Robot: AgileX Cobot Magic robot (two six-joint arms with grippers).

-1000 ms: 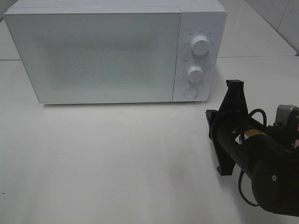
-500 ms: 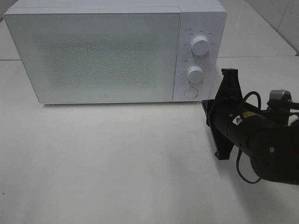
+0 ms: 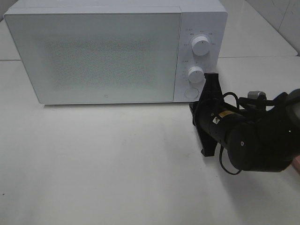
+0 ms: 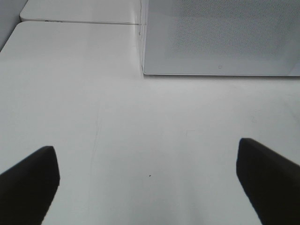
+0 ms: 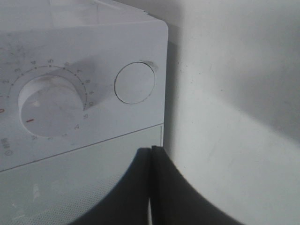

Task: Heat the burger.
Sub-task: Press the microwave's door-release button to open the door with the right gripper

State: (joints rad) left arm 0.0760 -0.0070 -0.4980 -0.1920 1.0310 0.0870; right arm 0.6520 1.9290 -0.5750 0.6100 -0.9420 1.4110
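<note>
Microwave (image 3: 93, 51) door was closed; burger not in view, can't tell if it was inside. Right pincer (image 3: 212, 78) was pressed together, with the round button (image 3: 191, 93) under the lower knob (image 3: 196, 74) just left of its tip. Right arm was nearer. Left pincer (image 4: 146, 152) was apart over the table (image 4: 140, 117) near the door's left end.

The white worktop (image 3: 93, 164) carries a white microwave (image 3: 103, 51) standing at its back, door shut.

High overhead view of microwave (image 3: 115, 51) and table (image 3: 93, 164); wrist views low toward it, right closest.
</note>
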